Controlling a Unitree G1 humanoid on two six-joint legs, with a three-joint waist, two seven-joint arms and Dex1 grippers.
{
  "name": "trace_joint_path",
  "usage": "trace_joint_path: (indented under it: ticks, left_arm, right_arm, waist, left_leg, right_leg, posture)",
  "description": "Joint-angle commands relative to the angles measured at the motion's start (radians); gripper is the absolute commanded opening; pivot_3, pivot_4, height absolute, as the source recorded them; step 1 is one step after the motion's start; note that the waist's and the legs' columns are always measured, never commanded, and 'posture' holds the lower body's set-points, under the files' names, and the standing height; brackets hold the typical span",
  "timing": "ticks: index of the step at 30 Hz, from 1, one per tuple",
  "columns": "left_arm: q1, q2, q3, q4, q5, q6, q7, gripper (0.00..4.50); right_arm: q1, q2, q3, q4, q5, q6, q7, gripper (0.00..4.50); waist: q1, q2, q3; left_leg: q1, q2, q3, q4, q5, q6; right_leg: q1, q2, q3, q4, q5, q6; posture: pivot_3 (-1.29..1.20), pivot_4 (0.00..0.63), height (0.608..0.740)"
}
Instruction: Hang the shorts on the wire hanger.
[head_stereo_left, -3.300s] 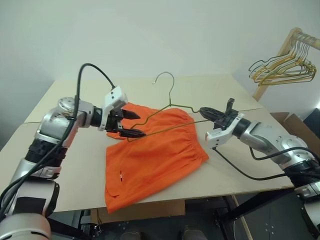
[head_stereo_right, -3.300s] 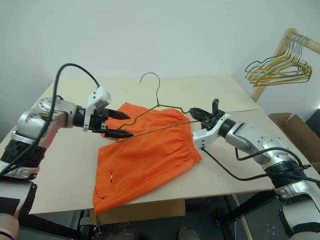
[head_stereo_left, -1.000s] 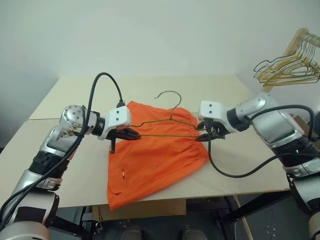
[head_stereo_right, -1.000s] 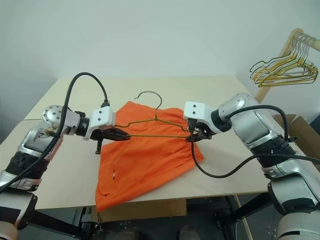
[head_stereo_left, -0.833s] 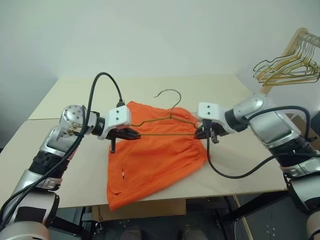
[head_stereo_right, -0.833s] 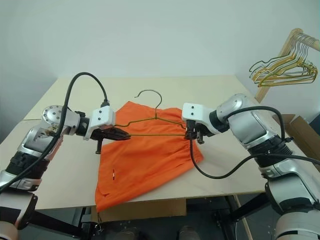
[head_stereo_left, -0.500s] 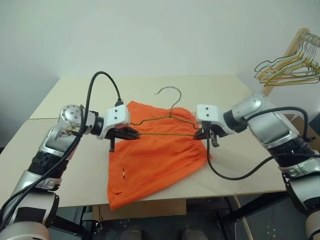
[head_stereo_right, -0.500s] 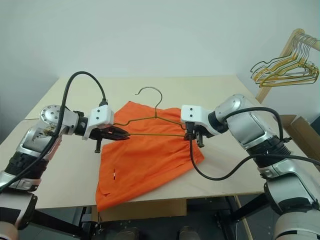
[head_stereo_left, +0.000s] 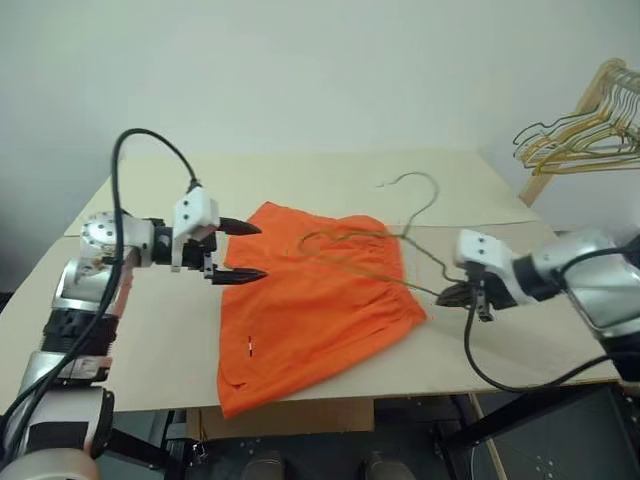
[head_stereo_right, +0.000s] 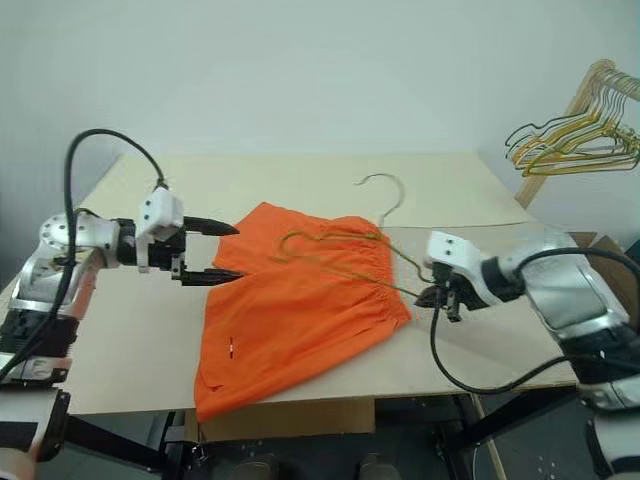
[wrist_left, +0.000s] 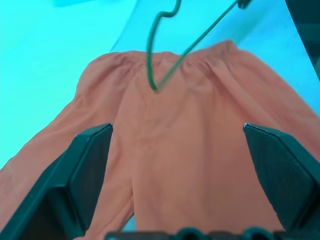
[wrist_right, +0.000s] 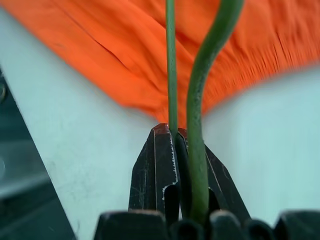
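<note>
The orange shorts lie flat on the table, waistband toward the right. The thin wire hanger slants over their waistband, its hook raised toward the back. My right gripper is shut on the hanger's right corner, just off the shorts' right edge; the right wrist view shows the fingers clamped on the wire. My left gripper hangs open at the shorts' left edge, holding nothing. The left wrist view has its fingers spread wide over the fabric.
The beige table has bare room behind the shorts and on the left. Its front edge runs just under the shorts' hem. A bunch of gold and dark hangers hangs on a wooden rack at the back right.
My left gripper has let go of the hanger, opened and drawn back to the left. My right gripper has pulled the hanger to the right and lower, and its hook has swung right.
</note>
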Motion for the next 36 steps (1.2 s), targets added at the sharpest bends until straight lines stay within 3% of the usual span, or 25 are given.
trace_joint_path:
  ticks: [1, 6, 12, 25, 36]
  left_arm:
    - [0.036, 0.002, 0.084, -0.181, -0.146, 0.129, 0.027, 4.46]
    - [0.126, 0.021, 0.082, -0.341, -0.235, 0.155, -0.029, 4.46]
    - [0.142, 0.004, 0.055, -0.387, -0.239, 0.151, -0.010, 4.46]
    - [0.127, -0.010, 0.019, -0.356, -0.197, 0.131, 0.013, 4.46]
    - [0.153, 0.007, 0.033, -0.385, -0.204, 0.136, 0.025, 4.46]
  right_arm:
    - [0.065, 0.002, -0.142, -0.016, 0.081, 0.232, -0.092, 0.00]
    - [0.096, 0.010, -0.220, 0.061, 0.183, 0.548, -0.155, 0.00]
    - [0.119, 0.005, -0.289, 0.229, 0.253, 0.665, -0.193, 0.00]
    - [0.043, -0.001, -0.084, 0.330, 0.359, 0.678, -0.084, 0.00]
    - [-0.033, -0.039, 0.089, 0.446, 0.346, 0.533, 0.127, 0.00]
  waist:
    - [-0.001, 0.000, 0.000]
    - [-0.003, 0.000, 0.000]
    - [-0.004, 0.001, 0.000]
    - [-0.032, 0.001, 0.000]
    - [-0.024, 0.001, 0.000]
  left_leg:
    - [0.000, 0.000, -0.001, 0.000, 0.000, 0.000]
    - [0.001, 0.000, -0.005, 0.000, 0.000, 0.000]
    - [0.012, 0.000, -0.002, 0.000, 0.001, 0.001]
    - [0.016, 0.000, -0.006, -0.002, 0.001, 0.001]
    - [0.015, 0.000, -0.007, -0.002, 0.001, 0.001]
  right_leg:
    - [0.000, 0.000, 0.000, 0.000, 0.000, 0.000]
    - [0.001, 0.000, 0.002, 0.000, 0.001, 0.000]
    - [0.013, 0.001, 0.000, -0.003, 0.004, -0.001]
    - [0.017, 0.001, 0.002, -0.004, 0.003, -0.001]
    - [0.017, 0.001, 0.001, -0.005, 0.003, 0.000]
  posture:
    - [0.04, 0.000, 0.740]
    - [0.04, 0.000, 0.740]
    - [0.02, 0.000, 0.740]
    - [0.01, 0.000, 0.740]
    - [0.05, 0.000, 0.740]
